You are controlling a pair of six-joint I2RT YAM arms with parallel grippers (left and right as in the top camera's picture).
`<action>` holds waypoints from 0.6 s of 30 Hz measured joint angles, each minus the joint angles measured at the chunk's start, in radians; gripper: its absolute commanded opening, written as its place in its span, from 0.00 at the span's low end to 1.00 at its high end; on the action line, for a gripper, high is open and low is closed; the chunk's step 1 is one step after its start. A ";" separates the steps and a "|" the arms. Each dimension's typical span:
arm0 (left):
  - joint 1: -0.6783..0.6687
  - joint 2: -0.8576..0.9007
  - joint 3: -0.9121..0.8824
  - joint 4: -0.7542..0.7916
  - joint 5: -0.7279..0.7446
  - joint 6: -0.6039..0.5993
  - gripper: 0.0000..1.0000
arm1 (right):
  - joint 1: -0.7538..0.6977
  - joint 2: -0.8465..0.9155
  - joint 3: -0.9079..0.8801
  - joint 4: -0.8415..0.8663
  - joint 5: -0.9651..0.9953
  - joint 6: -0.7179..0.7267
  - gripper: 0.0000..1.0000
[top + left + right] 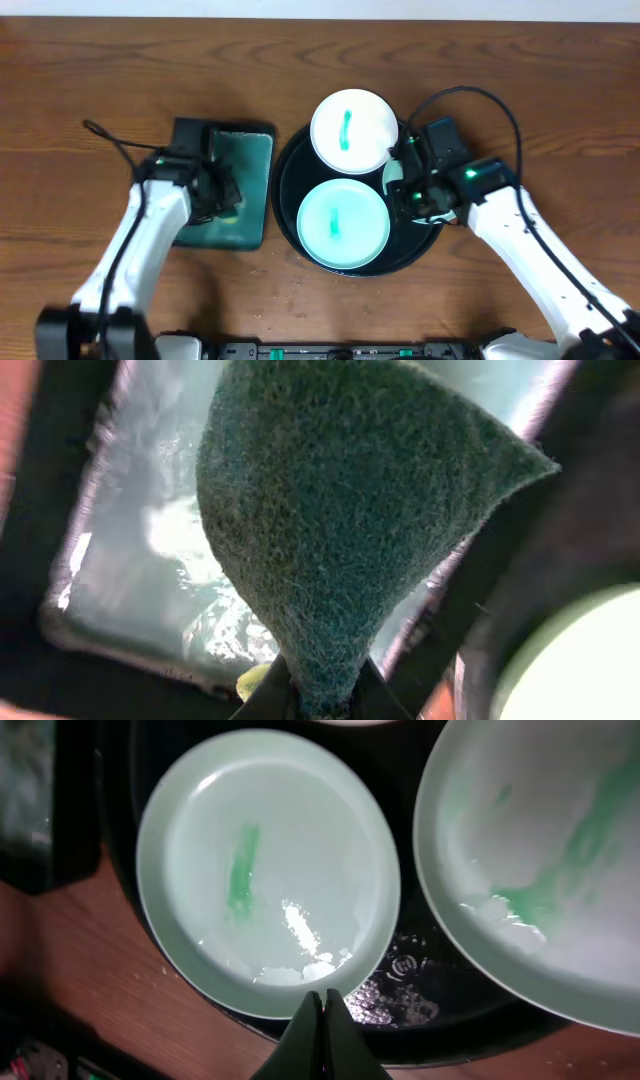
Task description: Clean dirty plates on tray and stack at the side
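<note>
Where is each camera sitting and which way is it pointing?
Overhead: above the table, facing down; both arms, round tray.
Left wrist: on left arm, looking past left gripper pinching green pad over rectangular tray.
Right wrist: on right arm, looking past shut right gripper at two smeared plates.
Shared: overhead also shows those plates.

White plates (368, 128), teal smears (345, 130); black tray (286, 195).

At the right side of the large round glossy black tray (288, 170), a small white round plate (390, 178) shows only a sliver beneath the right gripper (410, 192). In the left wrist view, a dark green fibrous pad (340, 530) hides part of the small rectangular teal tray (50, 560). A pale round blur (575, 660) is cut off at the corner. In the right wrist view, a green-smeared white plate (540, 850) runs off the edge.
</note>
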 measured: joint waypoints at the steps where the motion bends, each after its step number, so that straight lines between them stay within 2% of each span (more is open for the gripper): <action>1: 0.000 -0.028 0.000 -0.005 0.001 0.013 0.07 | 0.009 0.016 0.000 0.002 0.002 0.003 0.01; 6: 0.000 -0.095 0.000 -0.021 0.008 0.052 0.07 | 0.048 0.106 0.000 0.005 0.058 0.048 0.01; 15: 0.000 -0.073 0.000 -0.035 0.012 0.080 0.07 | 0.060 0.224 0.000 -0.035 0.112 0.116 0.01; 18: 0.000 -0.047 0.000 -0.033 0.012 0.081 0.07 | 0.075 0.264 0.000 -0.038 0.119 0.122 0.05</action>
